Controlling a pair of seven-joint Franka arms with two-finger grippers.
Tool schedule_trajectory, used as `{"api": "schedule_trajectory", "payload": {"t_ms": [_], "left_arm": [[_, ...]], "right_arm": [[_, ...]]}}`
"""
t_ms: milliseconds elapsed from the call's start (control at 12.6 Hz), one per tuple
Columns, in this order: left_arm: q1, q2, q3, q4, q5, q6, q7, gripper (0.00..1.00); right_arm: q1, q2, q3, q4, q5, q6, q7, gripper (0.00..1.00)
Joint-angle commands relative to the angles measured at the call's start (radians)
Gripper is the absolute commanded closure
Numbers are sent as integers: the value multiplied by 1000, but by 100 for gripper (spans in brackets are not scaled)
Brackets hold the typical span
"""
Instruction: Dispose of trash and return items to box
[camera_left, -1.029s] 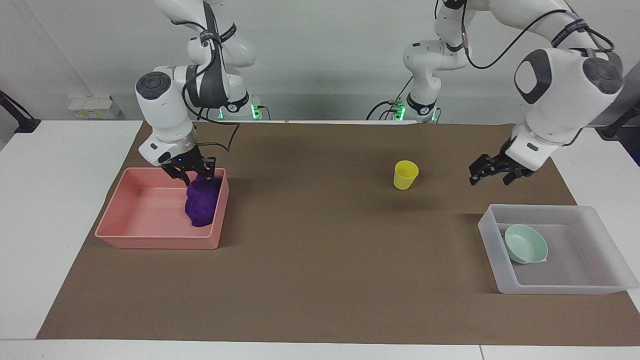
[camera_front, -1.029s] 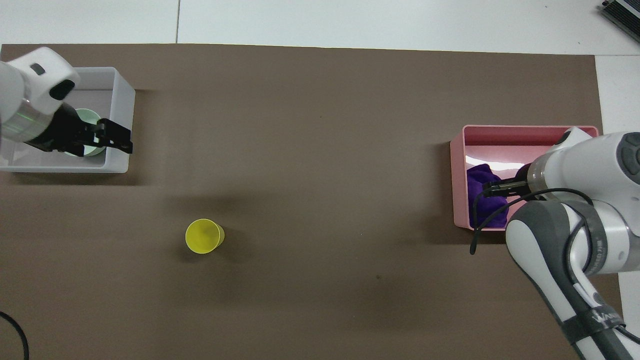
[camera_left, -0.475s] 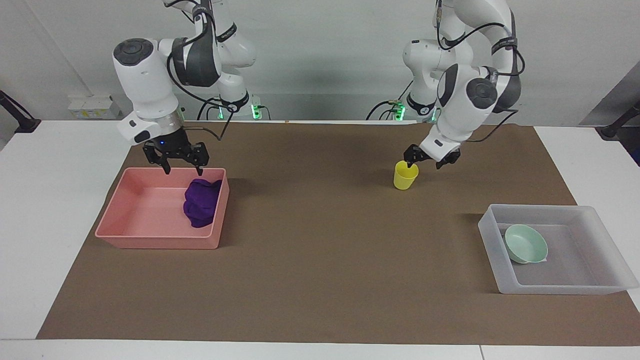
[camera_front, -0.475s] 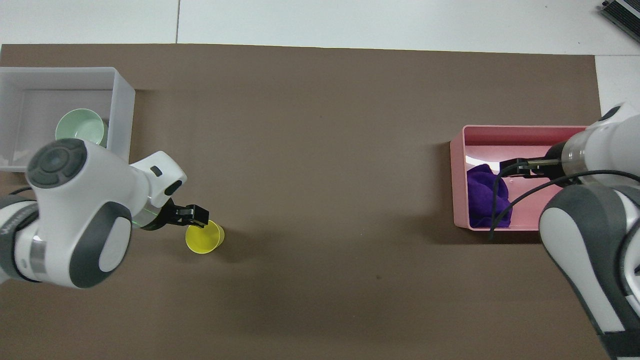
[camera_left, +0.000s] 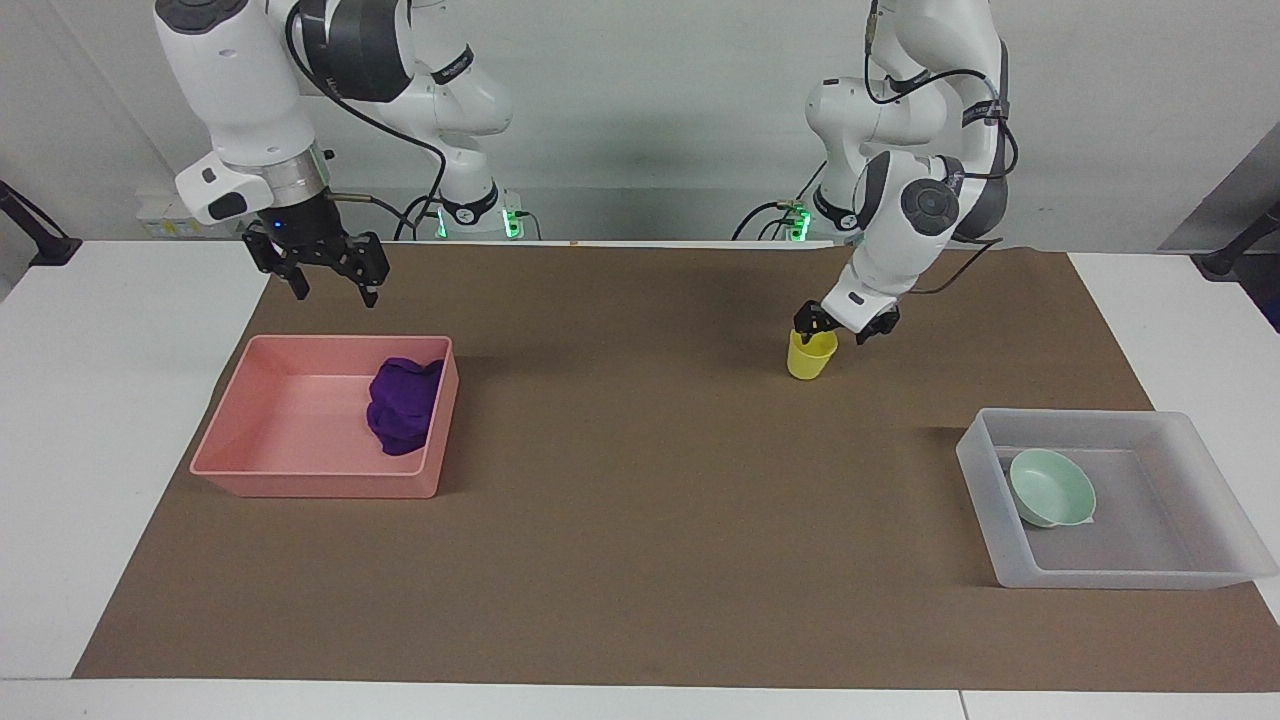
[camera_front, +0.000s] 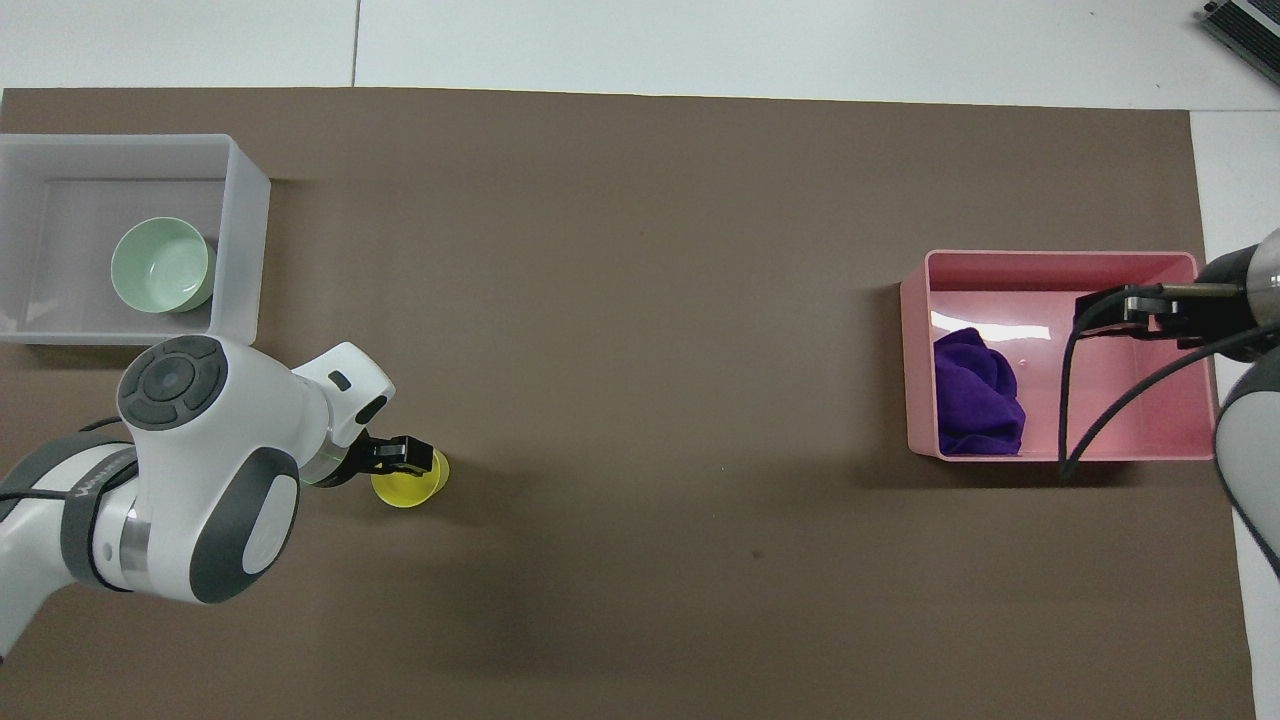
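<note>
Purple cloth (camera_left: 402, 405): lying bunched inside the pink tub (camera_left: 300, 478), pressed against the wall that faces the middle of the table, free of any pincer.

Yellow cup (camera_left: 811, 356): standing upright on the brown mat (camera_left: 640, 560), nearer to the robots than the translucent box (camera_left: 1100, 575), and well apart from it toward the middle.

Mint bowl (camera_left: 1050, 488): sitting in the box, leaning against the wall on the cup's side; part of a white square is peeking out from under it.

Hidden or unclear: in the overhead view the left arm's wrist is covering the mat beside the cup, and its pincer is overlapping part of the cup's rim; the right arm is cut off at that view's edge, with a black cable crossing over the tub.

Left pincer (camera_left: 834, 330): sitting right at the cup's rim, fingers parted and straddling it, one tip seeming to dip inside the mouth; whether the tips are pressing the wall cannot be told.

Right pincer (camera_left: 327, 275): hanging in the air over the tub's inside, fingers (camera_left: 299, 283) spread wide apart and holding nothing, well above the cloth.

Table (camera_left: 120, 400): carrying the mat, with the tub toward the right arm's end and the box toward the left arm's end.
</note>
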Motion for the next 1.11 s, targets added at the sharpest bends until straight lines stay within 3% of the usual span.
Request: {"api": "schedule_trajectory", "payload": {"t_ms": [0, 158, 237, 317, 554, 633, 1029], "left_arm": [[2, -11, 1, -35, -7, 24, 6, 9], [4, 10, 1, -34, -7, 26, 6, 65], [5, 29, 1, -29, -7, 26, 6, 87], [5, 32, 2, -27, -7, 24, 5, 100], [14, 44, 2, 2, -7, 1, -9, 100], [30, 47, 2, 58, -7, -62, -11, 100], [198, 75, 4, 372, -6, -336, 9, 100]], "right_arm": [[-1, 20, 12, 57, 0, -57, 16, 9], [6, 61, 15, 157, 0, -133, 16, 10], [5, 78, 16, 201, 1, -176, 16, 10], [5, 86, 15, 224, 0, -196, 16, 11], [3, 86, 16, 220, 1, -204, 16, 6], [3, 84, 16, 208, 3, -201, 17, 0], [0, 69, 18, 174, 15, -200, 22, 0]]}}
